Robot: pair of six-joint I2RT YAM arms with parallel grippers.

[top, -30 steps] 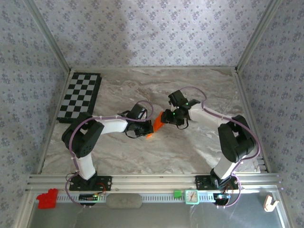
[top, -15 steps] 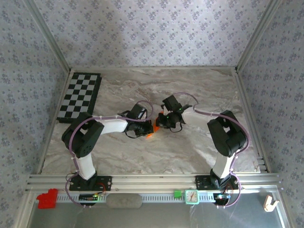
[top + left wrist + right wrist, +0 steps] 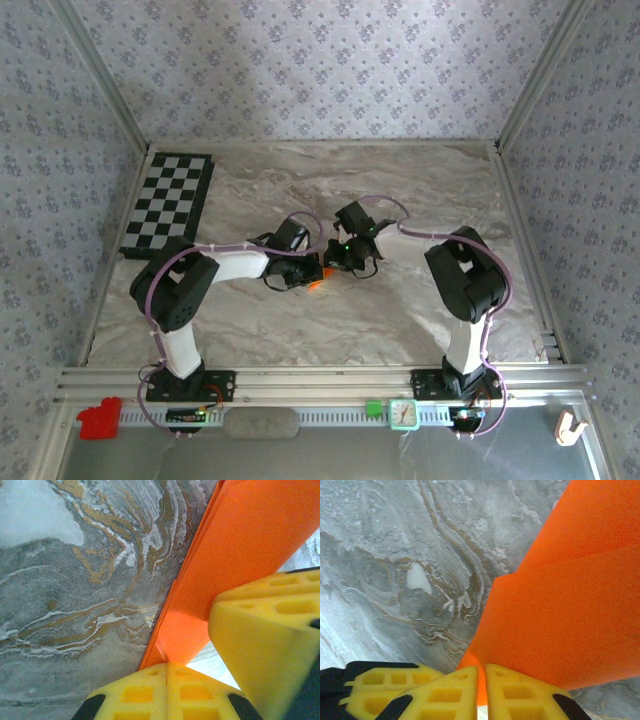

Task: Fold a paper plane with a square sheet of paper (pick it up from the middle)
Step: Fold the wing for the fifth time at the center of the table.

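**Inspector:** Report the left gripper [image 3: 167, 680].

**Operator:** On my screen its yellow pads are pressed together, pinching the lower tip of the thin, bright orange paper sheet [image 3: 240, 545], which shows folded layers.

**Inspector:** And the right gripper [image 3: 481, 690]?

**Operator:** Its pads are nearly closed, with an orange edge in the gap between them, not yet clamped.

**Inspector:** Where is the sheet?

**Operator:** Mid-table, between the two wrists, above the grey marble-patterned tabletop [image 3: 420, 190] and well apart from the black-and-white checkerboard [image 3: 168, 203]. I cannot tell whether the paper touches the table.
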